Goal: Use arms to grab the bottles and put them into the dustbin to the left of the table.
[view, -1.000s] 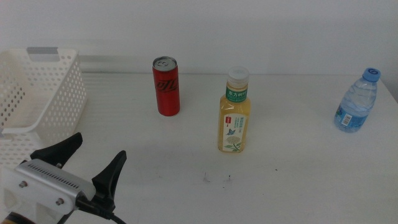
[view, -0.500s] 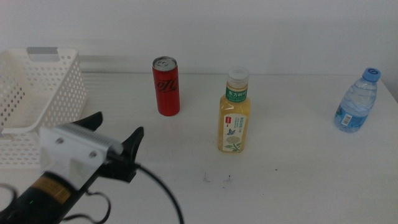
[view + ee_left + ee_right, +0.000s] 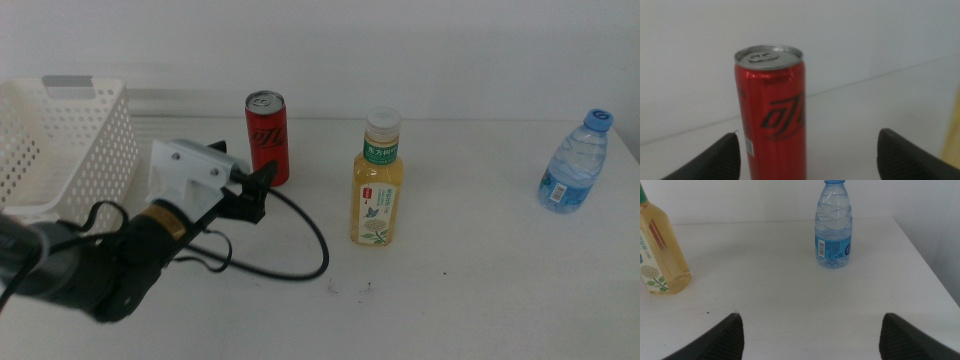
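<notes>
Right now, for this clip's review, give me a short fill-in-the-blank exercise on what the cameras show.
1. The left end effector, jaws open, is closest to the red ____.
2. The yellow tea bottle has a ____ cap.
3. The water bottle with the blue cap stands at the table's far ____ side in the middle view.
4. The dustbin holds ____ of the three drinks.

Missing words: can; white; right; none

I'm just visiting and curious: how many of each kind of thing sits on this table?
Slim red soda can: 1
Plastic bottles: 2, yellow tea bottle and clear water bottle
White perforated plastic basket: 1
Total: 4
</notes>
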Robot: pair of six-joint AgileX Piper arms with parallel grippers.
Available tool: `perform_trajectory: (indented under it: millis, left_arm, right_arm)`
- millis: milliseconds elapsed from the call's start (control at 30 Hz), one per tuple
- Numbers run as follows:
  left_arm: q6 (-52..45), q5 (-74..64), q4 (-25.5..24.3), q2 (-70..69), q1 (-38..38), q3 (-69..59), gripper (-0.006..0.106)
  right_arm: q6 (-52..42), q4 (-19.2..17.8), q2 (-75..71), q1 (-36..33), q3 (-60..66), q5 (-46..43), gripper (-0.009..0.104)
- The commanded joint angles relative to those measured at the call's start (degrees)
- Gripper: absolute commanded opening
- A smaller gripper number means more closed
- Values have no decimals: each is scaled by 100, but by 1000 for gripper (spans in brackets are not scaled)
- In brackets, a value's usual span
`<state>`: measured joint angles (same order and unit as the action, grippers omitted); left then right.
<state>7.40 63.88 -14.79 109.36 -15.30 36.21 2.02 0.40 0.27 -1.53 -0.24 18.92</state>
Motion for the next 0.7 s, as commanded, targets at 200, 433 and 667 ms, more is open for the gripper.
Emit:
perform_trajectory:
  millis: [200, 433, 667]
  left_arm:
    - [505, -518, -597, 761, 208, 1183, 94]
    - [765, -710, -617, 1348, 217, 1857, 94]
    - [789, -840, -617, 1887, 217, 2538, 94]
  right_arm:
    - [-33, -40, -27, 41, 24, -89, 93]
    - [-33, -40, -27, 41, 24, -89, 93]
    - [-33, -40, -27, 41, 24, -89, 93]
